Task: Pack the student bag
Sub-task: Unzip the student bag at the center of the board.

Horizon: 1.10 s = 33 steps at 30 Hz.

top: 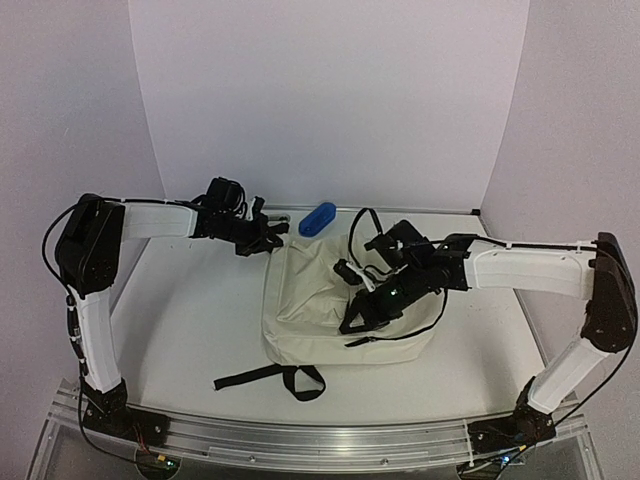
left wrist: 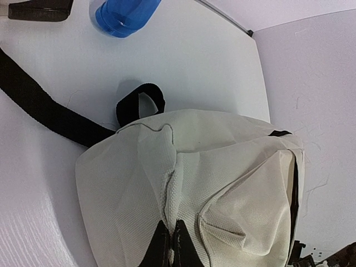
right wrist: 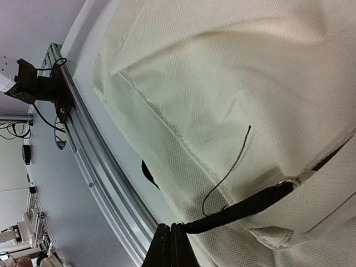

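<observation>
the student bag [left wrist: 222, 183] at the left claw [left wrist: 171, 240] is coarse-woven matt cream cloth. ahead of that claw's tips a blue item [left wrist: 125, 16] looks smooth glossy plastic, on a matt white table [left wrist: 211, 67]. at the right claw [right wrist: 171, 245] the black pull tab is thin cord; beside it, a brushed metal rail [right wrist: 100, 178].

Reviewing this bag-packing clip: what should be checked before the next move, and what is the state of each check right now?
1. Left gripper holds the student bag: ok, fingers are shut on a fold of cream fabric.
2. Right gripper holds the black pull tab: ok, it appears pinched at the fingertips.
3. Zipper open wide enough to load: cannot tell.
4. Blue object free to pick up: ok, it lies beyond the bag, ungripped.
5. Loose black strap away from both grippers: ok, it lies at the bag's near side.
6. Anything already inside: cannot tell.
</observation>
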### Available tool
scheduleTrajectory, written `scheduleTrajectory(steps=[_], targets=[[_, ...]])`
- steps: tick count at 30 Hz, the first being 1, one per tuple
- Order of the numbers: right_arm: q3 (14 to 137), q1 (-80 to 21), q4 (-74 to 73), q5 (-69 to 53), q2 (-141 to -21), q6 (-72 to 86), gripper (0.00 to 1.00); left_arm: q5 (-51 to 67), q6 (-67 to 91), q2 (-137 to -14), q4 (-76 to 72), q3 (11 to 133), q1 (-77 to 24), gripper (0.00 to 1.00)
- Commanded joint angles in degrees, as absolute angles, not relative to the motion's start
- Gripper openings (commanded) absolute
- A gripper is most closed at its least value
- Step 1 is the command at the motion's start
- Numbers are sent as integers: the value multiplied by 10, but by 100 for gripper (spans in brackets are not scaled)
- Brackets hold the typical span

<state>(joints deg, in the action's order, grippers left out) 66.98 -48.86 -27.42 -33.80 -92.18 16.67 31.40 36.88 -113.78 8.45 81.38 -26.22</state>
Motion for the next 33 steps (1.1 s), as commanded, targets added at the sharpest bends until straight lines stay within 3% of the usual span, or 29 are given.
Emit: scheduleTrajectory(steps=[1, 14, 15, 16, 17, 19, 20, 22, 27, 33], targets=[[641, -523, -252, -356, -909, 201, 0, 280, 360, -1147, 60, 840, -243, 0], [633, -531, -244, -341, -906, 213, 0, 300, 355, -1151, 43, 838, -239, 0], [649, -532, -245, -325, -896, 216, 6, 304, 346, -1142, 43, 835, -239, 1], [655, -532, -245, -321, -891, 219, 12, 305, 341, -1138, 44, 834, -240, 4], [666, -531, -246, -297, -877, 225, 26, 303, 333, -1123, 46, 827, -240, 14], [681, -531, -247, -260, -858, 236, 43, 287, 316, -1096, 55, 815, -240, 37], [686, -531, -248, -247, -853, 240, 48, 280, 312, -1085, 60, 812, -240, 41], [703, -530, -253, -200, -834, 254, 69, 245, 285, -1047, 87, 805, -243, 62], [743, -524, -288, -30, -825, 286, 90, 138, 215, -974, 167, 801, -293, 86], [754, -479, -294, 67, -844, 318, 98, 105, 162, -977, 247, 828, -403, 93]])
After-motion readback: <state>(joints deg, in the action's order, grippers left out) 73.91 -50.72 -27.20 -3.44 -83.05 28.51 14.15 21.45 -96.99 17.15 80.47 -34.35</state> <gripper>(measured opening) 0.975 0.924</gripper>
